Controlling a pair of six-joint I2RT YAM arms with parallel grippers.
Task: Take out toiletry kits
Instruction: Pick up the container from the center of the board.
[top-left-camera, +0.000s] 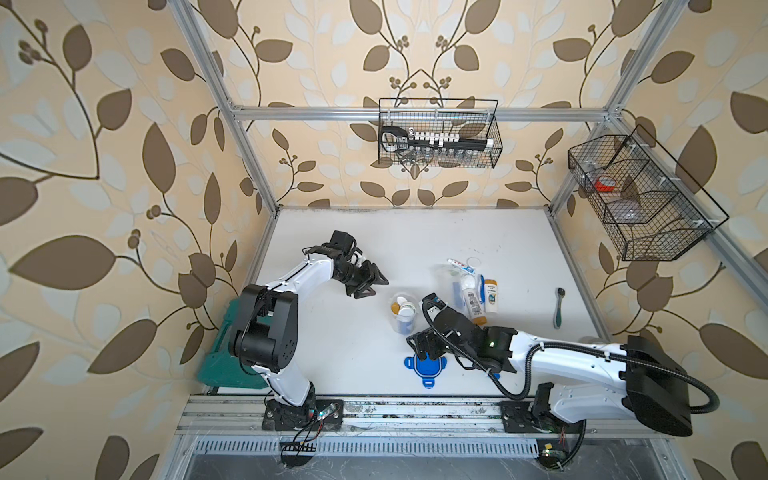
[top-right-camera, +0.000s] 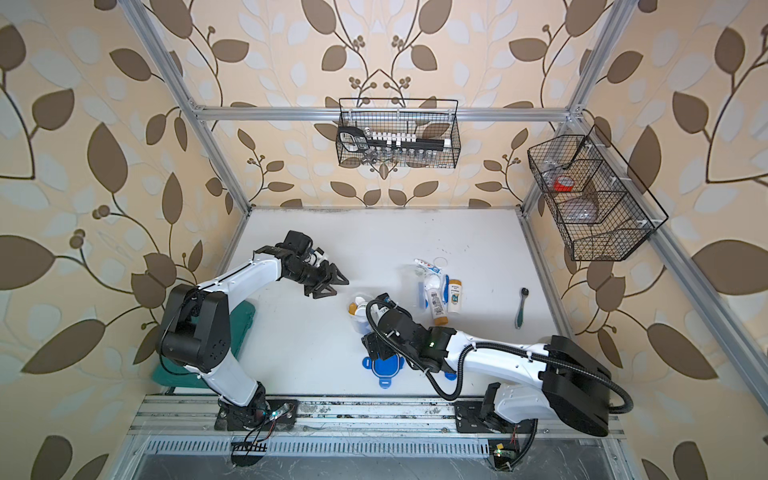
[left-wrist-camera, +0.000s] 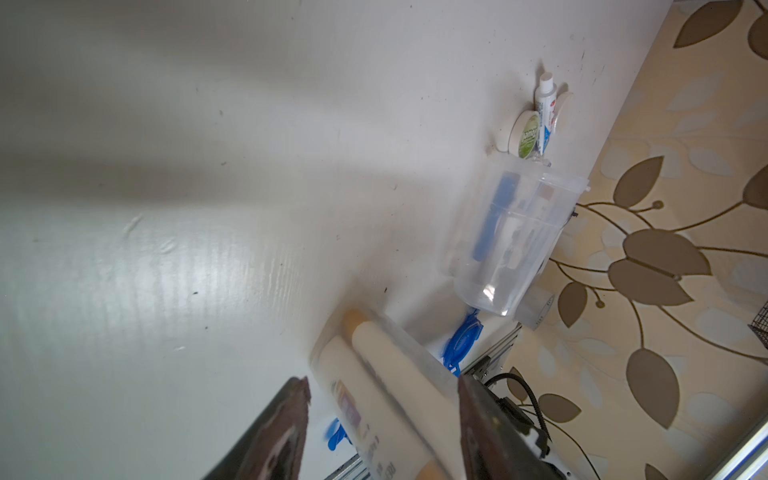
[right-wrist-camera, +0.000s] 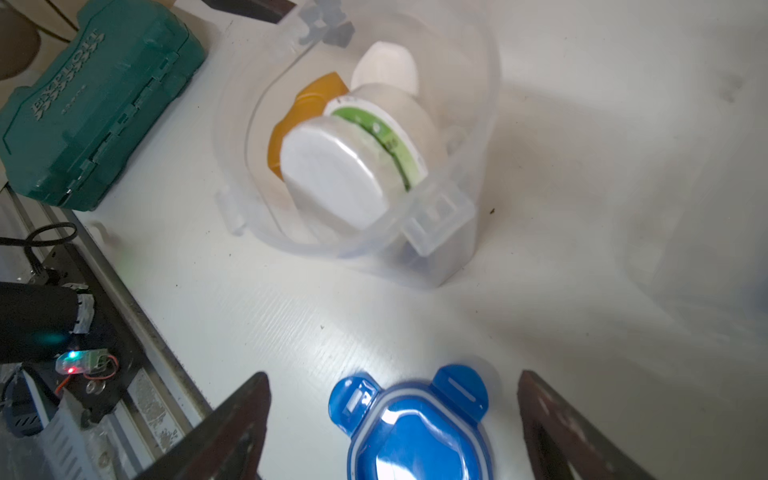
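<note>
An upright clear jar (top-left-camera: 402, 316) (right-wrist-camera: 374, 174) holds one toiletry kit: white bottles, an orange cap and a green-labelled round tin. My left gripper (top-left-camera: 376, 288) (left-wrist-camera: 384, 384) is open just left of that jar, which shows blurred between the fingers in the left wrist view without visible contact. A second kit (top-left-camera: 476, 293) (top-right-camera: 436, 297) lies spread on the table: bottles, a toothpaste tube (left-wrist-camera: 544, 112) and a blue toothbrush. My right gripper (top-left-camera: 424, 349) (right-wrist-camera: 392, 380) is open over a blue lid (top-left-camera: 428, 368) (right-wrist-camera: 415, 432) lying flat.
An empty clear jar (left-wrist-camera: 511, 241) lies on its side by the spread kit. Another blue lid (top-right-camera: 451, 375) peeks from under the right arm. A green tool case (top-left-camera: 224, 353) sits front left, a ratchet handle (top-left-camera: 559, 309) lies at the right, and wire baskets (top-left-camera: 438, 133) hang on the walls.
</note>
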